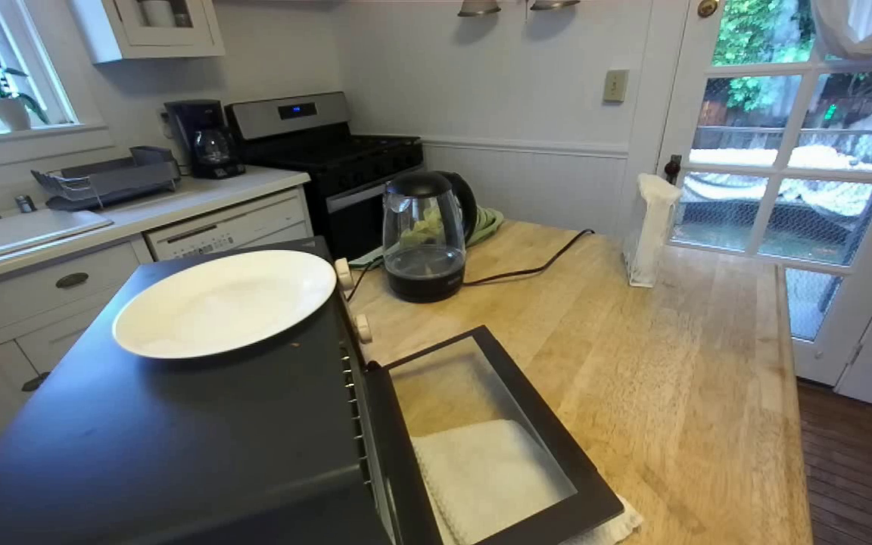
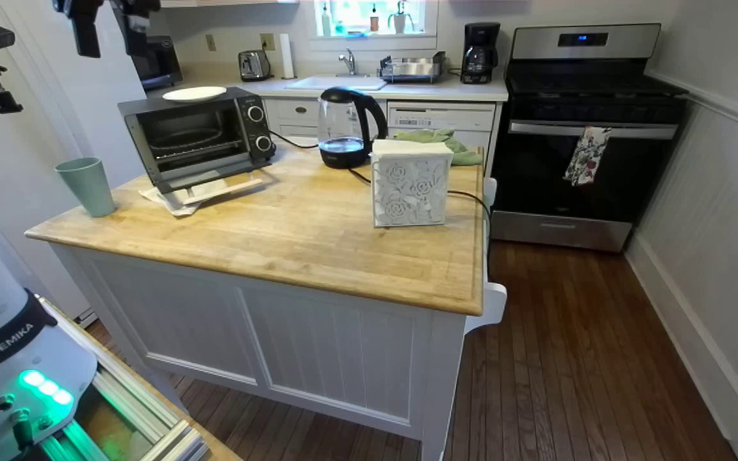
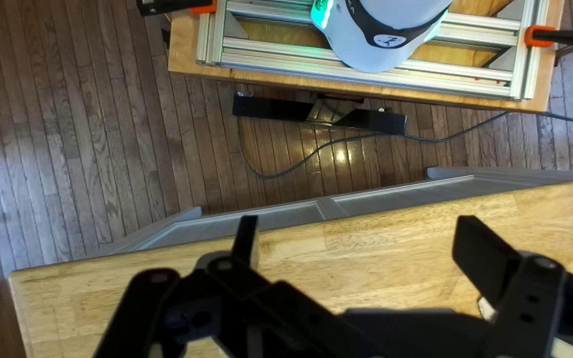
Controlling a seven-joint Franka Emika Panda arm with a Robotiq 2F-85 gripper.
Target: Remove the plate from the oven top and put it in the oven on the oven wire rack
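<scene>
The white round plate (image 1: 224, 304) lies flat on the black oven top (image 1: 239, 431); it also shows in an exterior view (image 2: 194, 94). The black countertop oven (image 2: 257, 128) stands on the wooden countertop with its glass door (image 1: 493, 431) folded down open. The oven wire rack (image 2: 199, 150) shows inside the oven's mouth, and its wire ends show along the front edge (image 1: 356, 424). My gripper (image 2: 111, 52) is high up, left of the plate in that exterior view and apart from it. In the wrist view the gripper (image 3: 356, 223) has its fingers wide apart with nothing between them. Plate and oven are out of the wrist view.
A glass kettle (image 1: 425, 242) with a cord stands beside the oven. A white carved box (image 2: 410, 182) is farther along the wooden countertop (image 2: 292, 237). A green cup (image 2: 90, 186) stands near the oven's other side. A white cloth (image 1: 481, 469) lies under the open door.
</scene>
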